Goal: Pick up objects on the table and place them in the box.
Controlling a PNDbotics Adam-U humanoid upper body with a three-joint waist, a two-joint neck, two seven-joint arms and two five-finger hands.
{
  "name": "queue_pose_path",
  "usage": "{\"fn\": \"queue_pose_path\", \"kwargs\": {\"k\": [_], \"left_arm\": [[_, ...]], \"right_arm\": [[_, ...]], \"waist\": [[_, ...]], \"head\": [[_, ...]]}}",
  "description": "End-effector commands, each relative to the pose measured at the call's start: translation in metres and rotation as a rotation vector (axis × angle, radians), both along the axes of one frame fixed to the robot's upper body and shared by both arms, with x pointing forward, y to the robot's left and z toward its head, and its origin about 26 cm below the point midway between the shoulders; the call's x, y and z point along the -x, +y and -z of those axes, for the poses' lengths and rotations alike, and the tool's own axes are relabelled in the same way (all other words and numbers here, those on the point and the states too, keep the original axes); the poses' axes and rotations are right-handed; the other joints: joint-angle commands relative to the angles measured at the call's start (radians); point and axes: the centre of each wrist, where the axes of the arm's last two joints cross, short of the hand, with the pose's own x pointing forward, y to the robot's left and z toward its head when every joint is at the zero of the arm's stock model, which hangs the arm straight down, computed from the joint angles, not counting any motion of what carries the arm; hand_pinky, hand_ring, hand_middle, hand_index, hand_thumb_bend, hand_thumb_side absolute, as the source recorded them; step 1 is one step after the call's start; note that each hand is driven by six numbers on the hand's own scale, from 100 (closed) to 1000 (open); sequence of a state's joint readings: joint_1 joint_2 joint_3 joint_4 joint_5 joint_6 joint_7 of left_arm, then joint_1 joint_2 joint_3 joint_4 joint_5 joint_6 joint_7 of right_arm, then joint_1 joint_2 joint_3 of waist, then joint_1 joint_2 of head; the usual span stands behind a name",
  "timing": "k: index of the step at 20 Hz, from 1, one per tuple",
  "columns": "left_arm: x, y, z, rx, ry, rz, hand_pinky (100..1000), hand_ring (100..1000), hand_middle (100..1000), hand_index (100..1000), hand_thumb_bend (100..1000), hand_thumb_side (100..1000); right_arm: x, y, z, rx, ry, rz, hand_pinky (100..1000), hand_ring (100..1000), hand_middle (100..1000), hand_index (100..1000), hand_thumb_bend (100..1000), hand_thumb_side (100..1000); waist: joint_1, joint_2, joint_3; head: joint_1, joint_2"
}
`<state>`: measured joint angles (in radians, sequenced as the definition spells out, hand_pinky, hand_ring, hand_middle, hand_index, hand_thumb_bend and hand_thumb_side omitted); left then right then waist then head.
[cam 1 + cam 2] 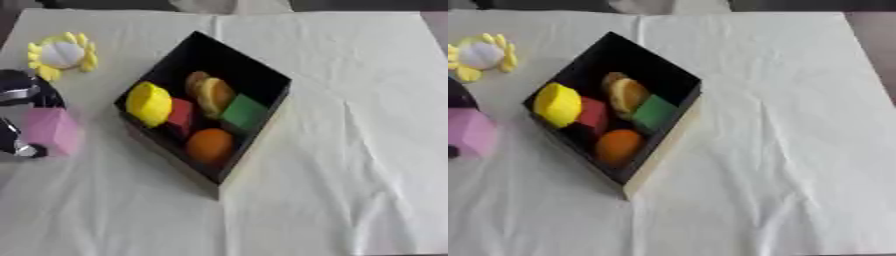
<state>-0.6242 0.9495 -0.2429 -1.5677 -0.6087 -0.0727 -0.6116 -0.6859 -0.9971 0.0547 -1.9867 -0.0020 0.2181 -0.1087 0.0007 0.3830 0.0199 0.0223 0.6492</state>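
My left hand (19, 117) is curled around the pink block (52, 131). The box (262, 75) lies just to its right; I judge a short rightward carry suffices.

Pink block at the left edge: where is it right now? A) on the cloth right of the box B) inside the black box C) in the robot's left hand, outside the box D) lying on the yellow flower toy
C: the pink block sits between the dark fingers of the left hand, on the white cloth left of the black box, apart from the yellow flower toy.
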Motion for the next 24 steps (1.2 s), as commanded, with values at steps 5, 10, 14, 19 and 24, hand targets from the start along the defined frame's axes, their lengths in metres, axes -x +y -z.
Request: {"fn": "queue_pose_path", "kwargs": {"k": [5, 10, 14, 19, 24], "left_arm": [[0.029, -0.083, -0.101, 0.158, -0.35, 0.308, 725, 571, 474, 608, 363, 100], [0.012, -0.136, -0.132, 0.158, -0.31, 0.418, 742, 595, 501, 638, 393, 100], [-0.017, -0.168, -0.122, 0.092, -0.24, 0.422, 756, 623, 540, 681, 440, 100], [-0.043, -0.195, -0.094, 0.05, -0.169, 0.449, 775, 662, 580, 718, 475, 100], [-0.048, -0.2, -0.081, -0.035, -0.142, 0.451, 938, 899, 863, 952, 711, 223]], "right_arm": [[0.007, -0.002, -0.008, -0.007, -0.027, 0.01, 818, 747, 706, 721, 100, 262], [0.007, 0.001, -0.011, 0.003, -0.03, -0.003, 818, 747, 706, 720, 100, 256], [0.007, 0.003, -0.012, -0.004, -0.032, -0.015, 817, 745, 705, 718, 100, 267], [0.007, 0.007, -0.014, -0.015, -0.035, -0.038, 816, 743, 704, 717, 100, 272], [0.006, 0.01, -0.016, -0.02, -0.034, -0.042, 815, 742, 694, 716, 100, 278]], "waist": [[0.022, -0.025, 0.003], [0.035, -0.03, -0.018], [0.046, -0.026, -0.035], [0.053, -0.02, -0.05], [0.059, -0.018, -0.05]], "head": [[-0.021, 0.008], [-0.013, 0.008], [-0.001, 0.0], [0.008, -0.009], [0.004, -0.008]]}}
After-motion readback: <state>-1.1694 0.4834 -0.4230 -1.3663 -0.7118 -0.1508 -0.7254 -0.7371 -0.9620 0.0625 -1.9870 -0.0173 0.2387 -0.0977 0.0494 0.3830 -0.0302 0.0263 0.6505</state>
